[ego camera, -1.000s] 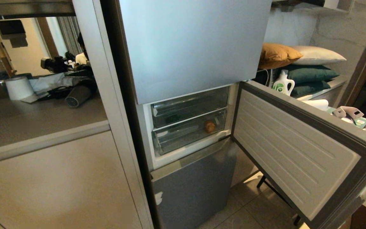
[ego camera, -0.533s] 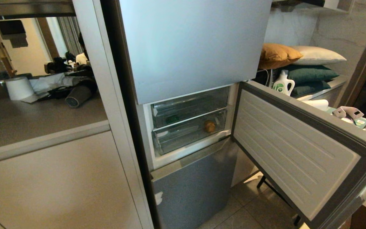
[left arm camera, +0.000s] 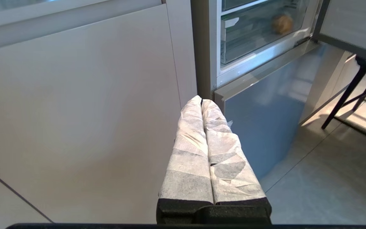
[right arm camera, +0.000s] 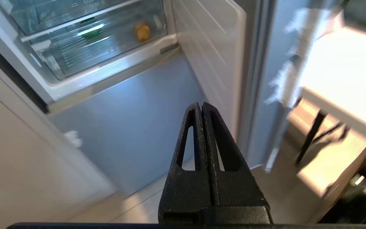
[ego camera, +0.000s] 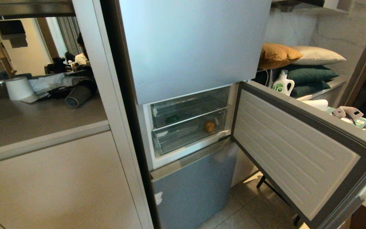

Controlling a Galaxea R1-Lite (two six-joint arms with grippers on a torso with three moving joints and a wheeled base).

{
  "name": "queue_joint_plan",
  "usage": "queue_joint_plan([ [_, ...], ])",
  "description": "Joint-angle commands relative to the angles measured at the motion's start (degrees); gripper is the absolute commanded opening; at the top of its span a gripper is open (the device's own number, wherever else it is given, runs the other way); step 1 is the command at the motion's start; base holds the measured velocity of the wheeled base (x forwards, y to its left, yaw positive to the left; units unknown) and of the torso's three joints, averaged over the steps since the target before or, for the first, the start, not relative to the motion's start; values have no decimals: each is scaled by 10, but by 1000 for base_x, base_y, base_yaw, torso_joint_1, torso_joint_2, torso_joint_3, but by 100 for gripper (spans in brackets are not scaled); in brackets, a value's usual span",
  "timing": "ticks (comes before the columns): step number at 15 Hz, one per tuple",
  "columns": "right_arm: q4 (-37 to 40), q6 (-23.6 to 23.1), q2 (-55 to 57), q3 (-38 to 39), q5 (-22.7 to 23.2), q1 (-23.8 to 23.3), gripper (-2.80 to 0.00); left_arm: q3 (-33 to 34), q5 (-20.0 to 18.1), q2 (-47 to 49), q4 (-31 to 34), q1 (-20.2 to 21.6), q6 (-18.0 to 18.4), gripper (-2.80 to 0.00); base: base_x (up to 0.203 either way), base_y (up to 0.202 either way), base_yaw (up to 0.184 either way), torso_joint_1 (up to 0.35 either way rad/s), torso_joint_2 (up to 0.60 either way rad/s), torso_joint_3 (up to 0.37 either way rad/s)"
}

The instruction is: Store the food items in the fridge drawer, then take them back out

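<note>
Potato-like tan-yellow rounded lump [ego camera: 209,126] sits toward the right end of the lower clear plastic ribbed fridge drawer [ego camera: 170,141], seen through its front wall. Green bell pepper [ego camera: 171,119] shows only as a dim green patch toward the left, at about the line between the two stacked clear bins; can't tell which bin it's in. Both bins are pushed in. Middle fridge door with ribbed white inner panel [ego camera: 294,149] is swung wide open to the right.

Handling, my read:
- Potato: firm, dense, dull skin, decent friction. Round, so it can roll on the ribbed floor. Pinch across the widest part from above.
- Pepper: hollow, light, glossy, so slippery. Lumpy lobes give purchase; grip across the shoulders, moderate force, walls may dent.
- Drawer: stiff, thin clear plastic, light. Take it at the front top lip and pull straight, or it may bind.

Fingers:
- Left gripper [left arm camera: 201,101]: white-wrapped fingers pressed together, nothing between them, touching nothing. Hangs low in front of the beige cabinet panel [left arm camera: 75,95], tips aimed at the corner of the blue-grey lower fridge door [left arm camera: 262,127].
- Right gripper [right arm camera: 201,105]: black fingers pressed together, empty, clear of everything, in front of that same lower door, below the drawer.

Both need to spread before any pickup.
</note>
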Motion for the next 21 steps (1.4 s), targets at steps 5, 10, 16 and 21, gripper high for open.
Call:
queue_joint_plan([
  [5,-181,37,387,-58,20,-1,-280,6,12,0,-3,0,-32,-280,0,0,0,0,0,0],
  [10,-317,25,534,-72,22,-37,-280,6,12,0,-3,0,-32,-280,0,0,0,0,0,0],
  [16,-450,22,643,-74,23,-97,-280,6,12,0,-3,0,-32,-280,0,0,0,0,0,0],
  [21,-453,6,636,-83,24,-170,-280,6,12,0,-3,0,-32,-280,0,0,0,0,0,0],
])
